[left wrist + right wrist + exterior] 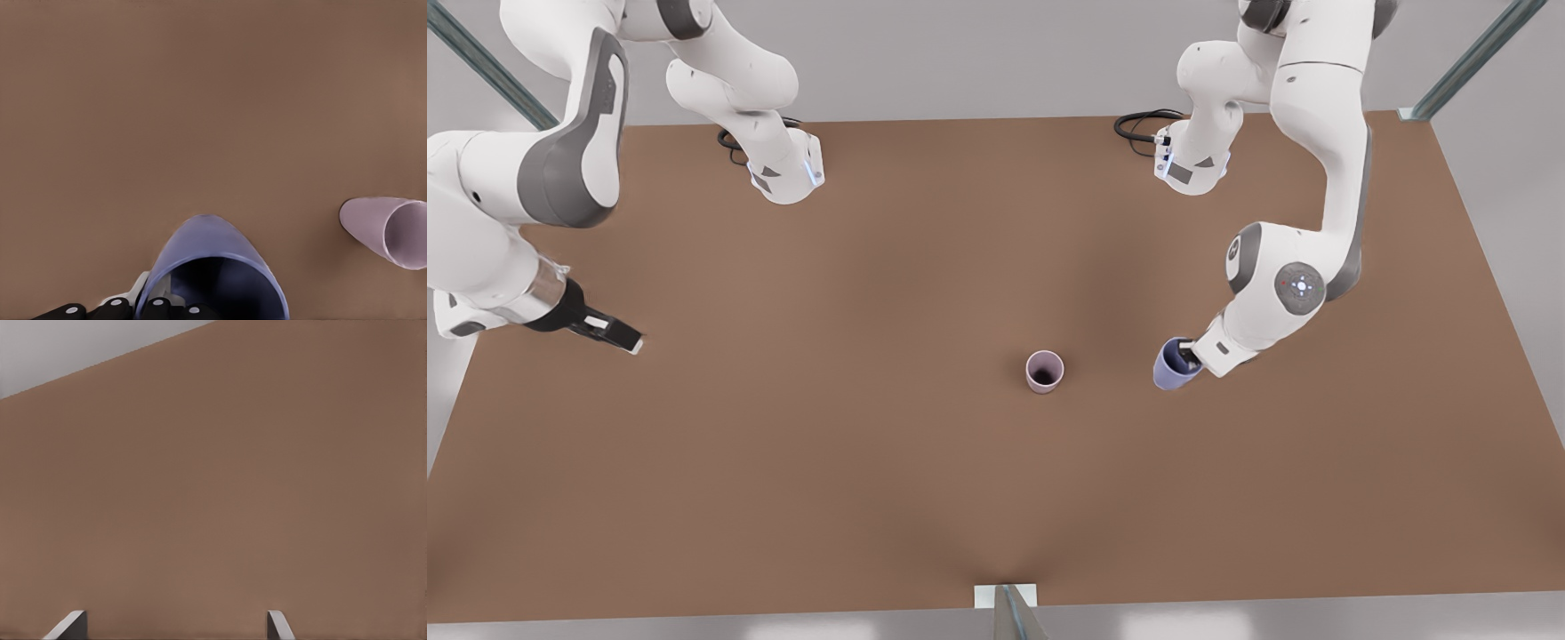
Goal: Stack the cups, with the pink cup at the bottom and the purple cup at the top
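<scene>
The left hand (1184, 357) is pinching the purple cup (1172, 366) by its rim, one finger inside the mouth and one outside, holding it tilted near the front view's right side of the bench (871, 462). The pink cup (1045, 371) is standing upright on the bench, apart from it toward the middle. Both cups are probably light, stiff and a little slick, so the rim wall is a sensible place to grip. The right hand (618, 338) is waiting over the bench at the front view's left, its fingers (68, 625) standing apart and empty. The left wrist view is showing the purple cup's dark inside (220, 287), and the pink cup's taper side-on (387, 230).
</scene>
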